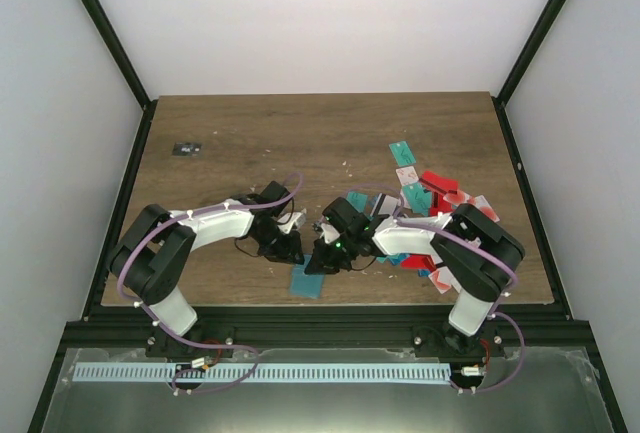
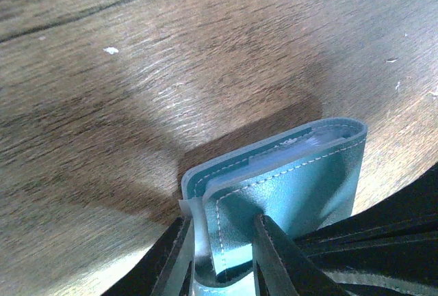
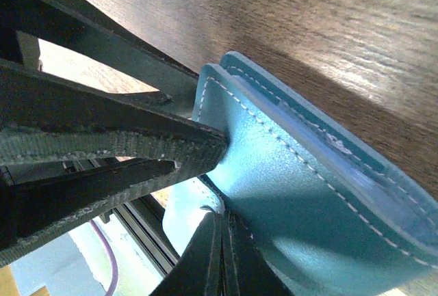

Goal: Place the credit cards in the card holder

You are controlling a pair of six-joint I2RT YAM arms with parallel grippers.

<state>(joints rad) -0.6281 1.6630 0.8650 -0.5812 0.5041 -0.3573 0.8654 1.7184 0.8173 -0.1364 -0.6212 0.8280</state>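
The blue-grey card holder point(image 1: 308, 279) lies near the front edge of the table, between my two grippers. My left gripper point(image 1: 290, 249) is part open around one stitched flap of the card holder point(image 2: 301, 180), with a finger on each side point(image 2: 222, 255). My right gripper point(image 1: 322, 258) meets it from the other side. In the right wrist view its fingers point(image 3: 222, 255) are pressed together on a thin edge of the card holder point(image 3: 308, 193). The credit cards point(image 1: 430, 208), teal, red, white and pink, lie in a loose pile at the right. No card is in either gripper.
A tiny black object with white marks point(image 1: 186, 149) sits at the far left of the wooden table point(image 1: 300, 143). The card pile reaches under my right arm's elbow point(image 1: 480, 243). The black frame rail point(image 1: 320, 328) runs just below the table's front edge.
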